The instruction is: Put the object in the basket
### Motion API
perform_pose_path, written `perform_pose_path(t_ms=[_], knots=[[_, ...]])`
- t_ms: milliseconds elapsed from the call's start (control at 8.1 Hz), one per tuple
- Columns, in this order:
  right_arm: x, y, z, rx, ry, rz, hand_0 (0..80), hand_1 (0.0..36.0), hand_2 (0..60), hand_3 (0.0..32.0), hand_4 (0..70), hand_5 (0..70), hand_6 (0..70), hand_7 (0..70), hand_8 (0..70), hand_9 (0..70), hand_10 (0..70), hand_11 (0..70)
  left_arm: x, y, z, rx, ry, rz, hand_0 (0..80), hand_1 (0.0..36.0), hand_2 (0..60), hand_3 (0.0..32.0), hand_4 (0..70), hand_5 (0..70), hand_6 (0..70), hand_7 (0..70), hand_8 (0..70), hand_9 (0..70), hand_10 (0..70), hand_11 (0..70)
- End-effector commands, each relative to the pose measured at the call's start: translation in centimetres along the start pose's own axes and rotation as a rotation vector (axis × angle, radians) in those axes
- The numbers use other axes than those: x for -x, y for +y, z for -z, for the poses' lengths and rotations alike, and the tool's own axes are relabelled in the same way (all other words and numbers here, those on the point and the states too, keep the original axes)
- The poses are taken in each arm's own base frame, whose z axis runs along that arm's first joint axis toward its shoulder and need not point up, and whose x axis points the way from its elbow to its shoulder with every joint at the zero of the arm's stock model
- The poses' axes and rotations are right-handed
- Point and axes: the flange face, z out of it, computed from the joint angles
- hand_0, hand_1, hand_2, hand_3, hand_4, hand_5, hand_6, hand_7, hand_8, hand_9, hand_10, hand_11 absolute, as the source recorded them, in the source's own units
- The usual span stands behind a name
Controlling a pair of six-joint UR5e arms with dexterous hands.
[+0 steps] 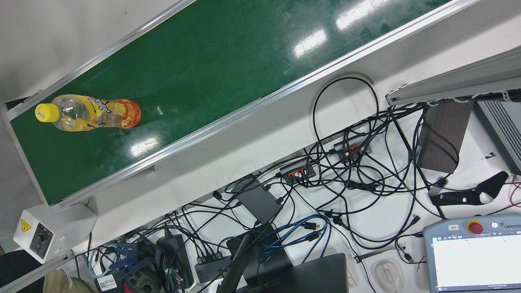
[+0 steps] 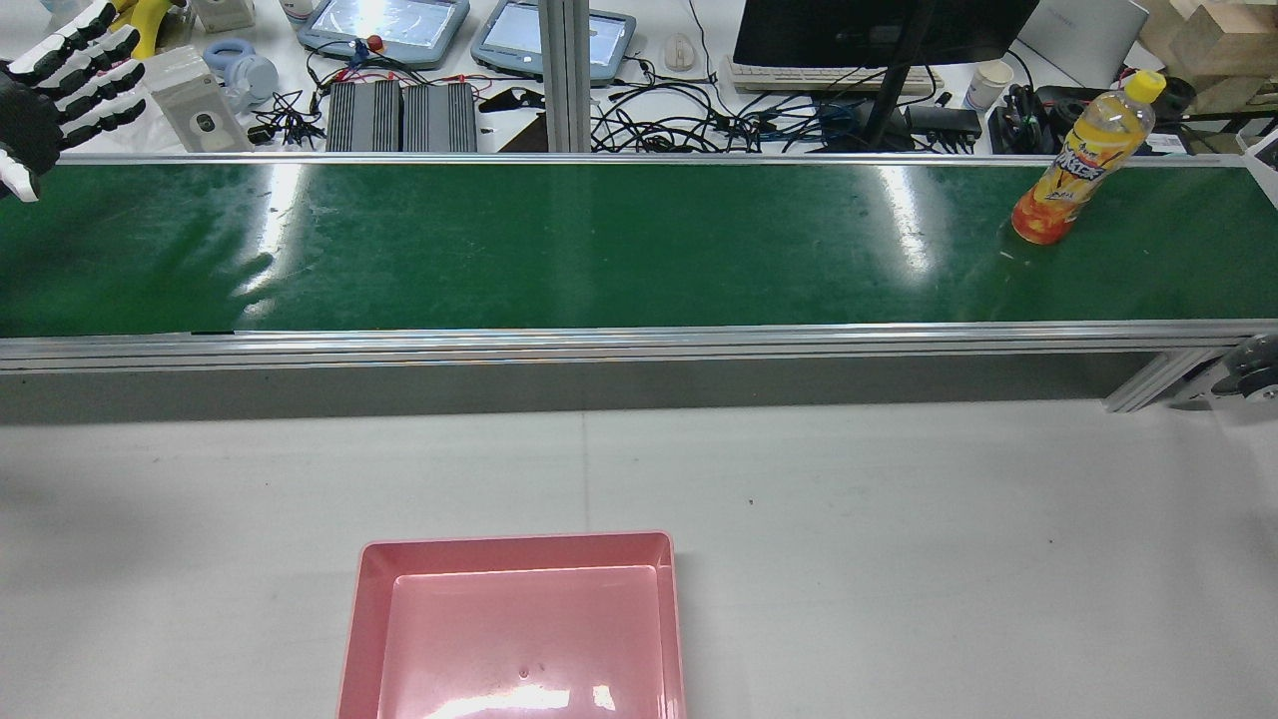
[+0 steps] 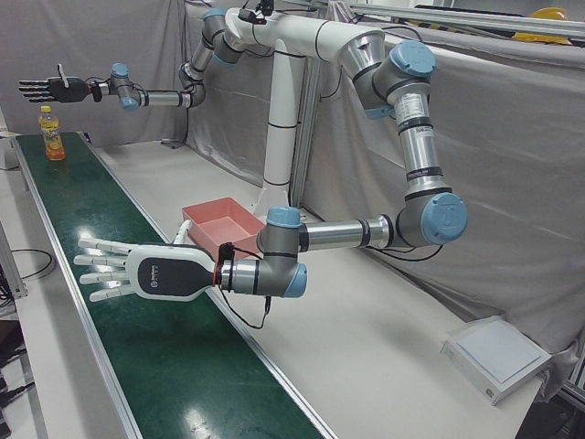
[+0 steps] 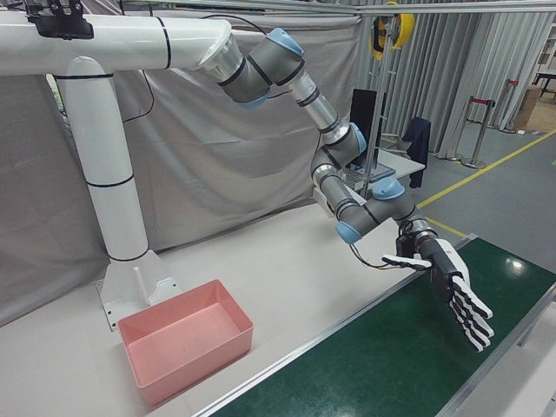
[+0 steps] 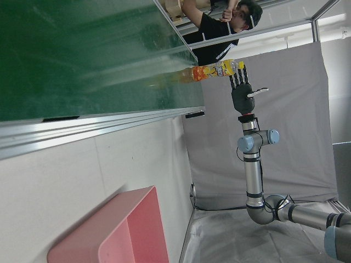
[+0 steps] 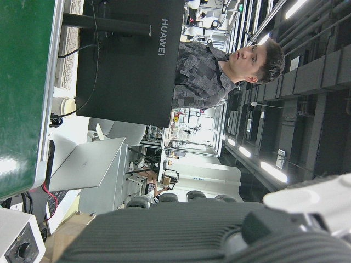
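**Rear view: bottle [image 2: 1083,165] upright at the belt's right end, both hands empty**

Rear view cuts the left hand [image 2: 60,90] at the frame's left edge. Its fingers are spread and hold nothing. This view does not show the right hand at all.

Left-front view shows both hands. The left hand [image 3: 137,274] is flat over the near part of the belt [image 3: 119,302]. The right hand [image 3: 55,89] is splayed beyond the bottle [image 3: 52,135] and clear of it.

Right-front view shows the left hand [image 4: 452,291] released, but no bottle.

Right hand view is partly blocked by the hand's own body.

Front view shows no arm. The bottle [image 1: 93,113] sits near the belt's end.

The basket [image 2: 514,542] is on the table, well apart from the bottle, and its near side is cut off. The belt between the hands is bare.
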Motion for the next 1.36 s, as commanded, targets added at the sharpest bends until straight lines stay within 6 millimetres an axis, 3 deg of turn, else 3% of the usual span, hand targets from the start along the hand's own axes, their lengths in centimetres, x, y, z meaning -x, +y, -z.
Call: perform_pose_path(t_ms=[0,370,741,1235], knots=[[0.00,-0.03,0.03,-0.001,0.000,-0.001,0.0,0.0,0.0,0.0,0.0,0.0,0.0,0.0,0.0,0.0,0.0,0.0,-0.20,0.38,-0.07,0.006,0.003,-0.001,56.8,4.2,0.0,3.4,3.2,0.0,0.0,0.0,0.0,0.0,0.9,3.2],[0.00,-0.03,0.03,-0.001,0.000,-0.001,0.0,0.0,0.0,0.0,0.0,0.0,0.0,0.0,0.0,0.0,0.0,0.0,-0.12,0.43,-0.10,0.000,0.000,0.000,60.4,5.9,0.0,1.2,3.4,0.0,0.0,0.0,0.0,0.0,0.0,2.1],[0.00,0.04,-0.04,0.001,0.000,-0.001,0.0,0.0,0.0,0.0,0.0,0.0,0.0,0.0,0.0,0.0,0.0,0.0,0.11,0.34,-0.05,-0.017,-0.008,0.005,62.0,6.5,0.0,0.4,4.1,0.0,0.0,0.0,0.0,0.0,0.6,3.0],[0.00,0.04,-0.04,0.001,0.000,-0.001,0.0,0.0,0.0,0.0,0.0,0.0,0.0,0.0,0.0,0.0,0.0,0.0,0.17,0.05,0.27,-0.048,-0.012,0.009,70.0,8.3,0.0,0.6,4.0,0.5,0.0,0.0,0.0,0.0,0.6,3.3]])
